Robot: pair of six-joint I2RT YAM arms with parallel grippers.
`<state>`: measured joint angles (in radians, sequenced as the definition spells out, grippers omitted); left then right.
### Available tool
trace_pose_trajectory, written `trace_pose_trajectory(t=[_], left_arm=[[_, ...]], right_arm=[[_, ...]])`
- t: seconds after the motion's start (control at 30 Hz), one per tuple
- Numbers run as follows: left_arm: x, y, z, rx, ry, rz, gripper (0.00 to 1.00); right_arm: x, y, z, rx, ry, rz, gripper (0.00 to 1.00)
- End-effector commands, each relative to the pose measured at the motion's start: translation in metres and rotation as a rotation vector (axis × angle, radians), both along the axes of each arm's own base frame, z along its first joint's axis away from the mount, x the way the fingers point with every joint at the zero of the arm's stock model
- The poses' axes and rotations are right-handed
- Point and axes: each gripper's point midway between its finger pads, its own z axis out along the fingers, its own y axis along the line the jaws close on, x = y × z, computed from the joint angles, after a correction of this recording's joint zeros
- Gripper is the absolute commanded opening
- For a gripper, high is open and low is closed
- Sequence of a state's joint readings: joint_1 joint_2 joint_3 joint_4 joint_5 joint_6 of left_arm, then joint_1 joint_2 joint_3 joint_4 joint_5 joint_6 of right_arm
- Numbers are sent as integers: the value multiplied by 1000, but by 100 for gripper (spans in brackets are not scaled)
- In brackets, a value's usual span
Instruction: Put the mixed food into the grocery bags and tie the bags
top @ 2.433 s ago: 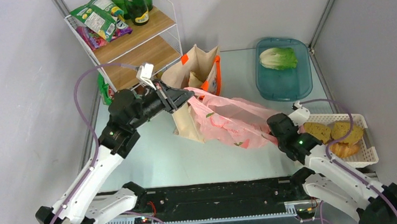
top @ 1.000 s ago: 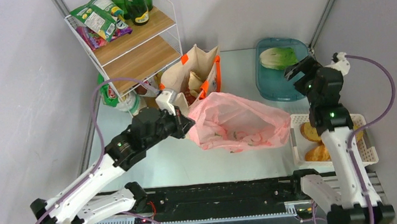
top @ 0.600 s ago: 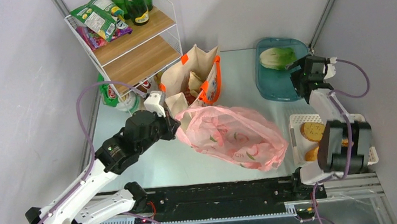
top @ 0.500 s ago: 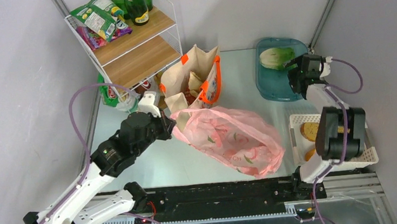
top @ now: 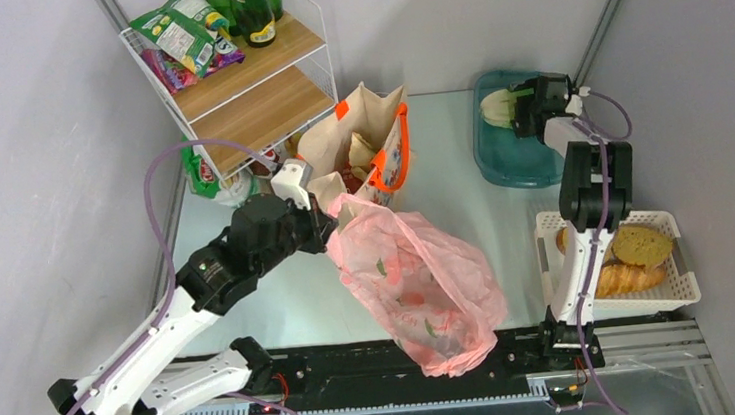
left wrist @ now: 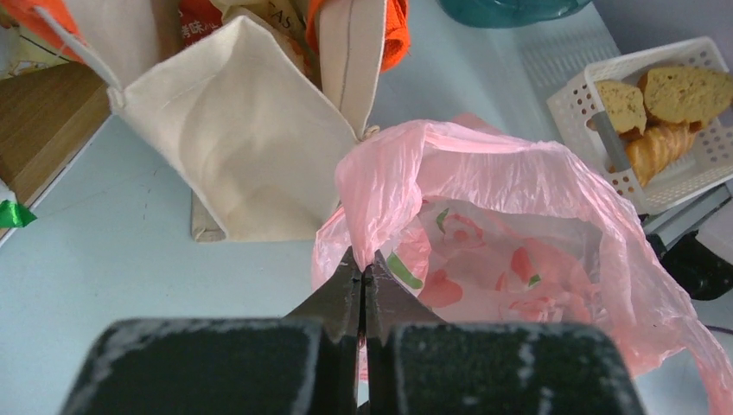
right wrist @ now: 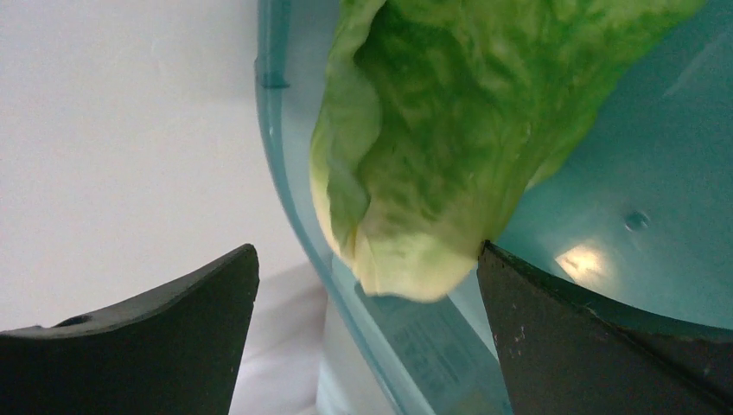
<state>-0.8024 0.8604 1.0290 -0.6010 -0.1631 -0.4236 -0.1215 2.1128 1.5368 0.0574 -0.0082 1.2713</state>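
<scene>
Picking lettuce [right wrist: 432,130] (upper right) | right tool [right wrist: 367,251] spread around its tip | left tool [left wrist: 363,277] clamped on pink bag [top: 420,283] | next we close, lift

This is looking like a robotics lab cell dressed up as a grocery corner. Plain grey panels [top: 31,197] are closing in a pale worktop [top: 296,296]. A left arm [top: 168,330] and a right arm [top: 584,209] are standing bolted to a black rail [top: 357,366] at its near edge. A wire shelf rack [top: 259,102] is holding green bottles [top: 254,17] and snack packets [top: 178,33] as props.
</scene>
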Motion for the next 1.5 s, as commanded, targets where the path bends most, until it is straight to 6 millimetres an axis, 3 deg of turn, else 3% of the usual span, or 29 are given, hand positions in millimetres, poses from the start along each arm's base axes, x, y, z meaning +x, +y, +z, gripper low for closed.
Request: trace_pose_trajectory(t=[0.0,0.03,0.07,0.1,0.13,0.2,0.23,0.27,0.3,0.33,0.37,0.43,0.47,0.5,0.53,0.6,0.77,0.93,0.97,1.0,1.07,1.2,1.23,1.27,1.3,1.37,1.47], left_arm=[[5,-14,32,-33,-84,-68,0],[6,-16,33,-32,-88,-75,0],[8,-19,35,-29,-90,-78,0],[8,-21,35,-29,-91,-86,0],[10,-24,36,-24,-92,-94,0],[11,-28,40,-24,-99,-107,0],[12,-29,42,-26,-102,-112,0],[13,-30,44,-27,-107,-113,0],[13,-30,45,-29,-111,-116,0],[13,-30,48,-32,-118,-117,0],[13,-30,49,-34,-122,-117,0],[12,-30,52,-41,-126,-118,0],[11,-30,53,-47,-127,-120,0],[11,-30,54,-49,-128,-119,0],[11,-30,56,-57,-126,-117,0],[9,-32,60,-70,-126,-126,0],[10,-40,63,-68,-125,-148,0],[16,-48,60,-54,-109,-156,0],[16,-51,66,-63,-111,-163,0],[19,-54,64,-58,-103,-168,0],[22,-62,75,-77,-104,-175,0],[34,-72,82,-76,-102,-165,0],[41,-75,83,-72,-101,-148,0],[44,-78,85,-73,-98,-142,0],[47,-80,82,-70,-91,-141,0],[50,-83,84,-82,-79,-141,0],[52,-86,84,-93,-67,-149,0]], right_arm=[[27,-9,-22,76,64,-107,99],[34,-13,-17,79,58,-136,99],[37,-15,-33,81,86,-149,99],[44,-18,-27,83,75,-164,99],[43,-20,-47,87,126,-176,99],[48,-24,-57,92,159,-197,97],[52,-25,-60,94,165,-207,89],[49,-27,-65,93,187,-213,58],[47,-27,-67,106,196,-228,44],[46,-27,-67,111,196,-232,21],[42,-27,-65,112,195,-233,15],[35,-27,-48,89,162,-223,7],[38,-28,-31,57,103,-211,1],[28,-28,-14,42,72,-206,0],[21,-28,-13,17,48,-198,0],[13,-29,52,-16,-94,-173,0],[-15,-21,146,-141,-315,-30,0],[-67,17,220,-401,-509,206,0],[-76,28,219,-446,-522,273,0],[-91,43,240,-476,-574,312,0],[-116,72,255,-561,-642,419,0],[-186,131,290,-677,-870,642,0],[-232,160,299,-708,-996,746,0],[-244,168,293,-729,-1012,794,0],[-266,177,306,-757,-1066,816,0],[-300,195,307,-818,-1122,889,0],[-354,218,300,-886,-1199,979,0]])
